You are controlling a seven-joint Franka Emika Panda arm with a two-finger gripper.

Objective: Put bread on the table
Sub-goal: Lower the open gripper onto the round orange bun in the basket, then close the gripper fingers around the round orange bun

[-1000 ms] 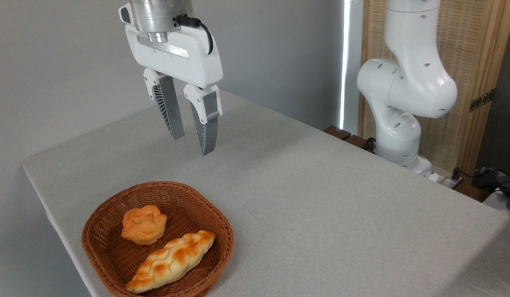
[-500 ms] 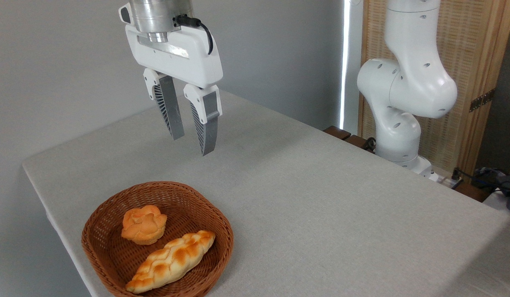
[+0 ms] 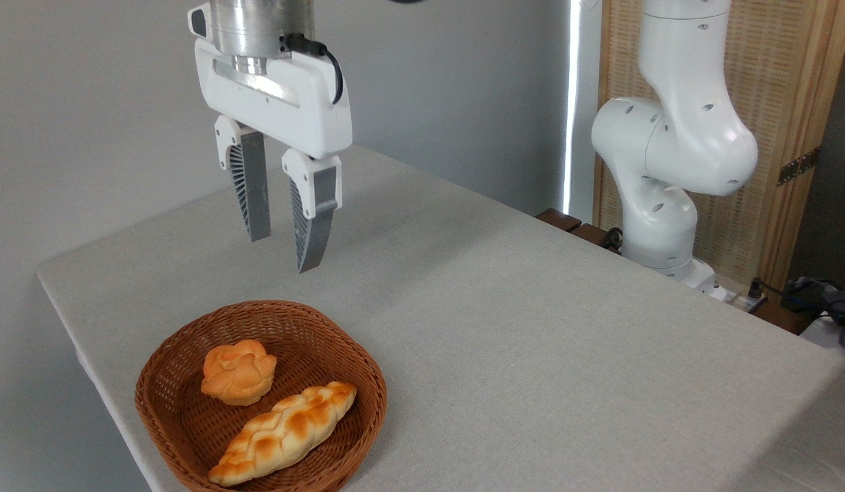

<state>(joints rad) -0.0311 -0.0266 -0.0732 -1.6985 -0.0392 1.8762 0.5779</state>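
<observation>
Surface: light grey, fabric-textured table [image 3: 531, 355] fills most of the view, its rounded corner at the left and a plain grey wall behind it.
Basket: brown wicker basket [image 3: 364, 372] stands on the table at the near left edge; it is the landmark for what follows.
Braided loaf: long golden braided loaf [image 3: 283, 433] lies slantwise in the near half of the basket, one end by the near rim, the other pointing toward the right wall.
Bread: the bread [image 3: 238, 372] sits in the basket's far-left part, just behind the loaf's middle and close beside it; whether they touch is not clear.
Bread looks: small, round, orange-golden, with a lobed flower-shaped top and a paler ridged base, upright.
Obstruction: nothing covers the bread from above; only the loaf crowds its near side.
Gripper: white gripper [image 3: 283, 244] hangs in the air above and beyond the basket's far rim, well clear of the bread, fingers pointing down.
Jaws: spread apart with a clear gap, holding nothing.
Arm base: white robot arm column [image 3: 668, 157] rises beyond the table's far right edge, far from the basket.
Backdrop: woven wooden screen [image 3: 777, 102] stands behind the arm.
</observation>
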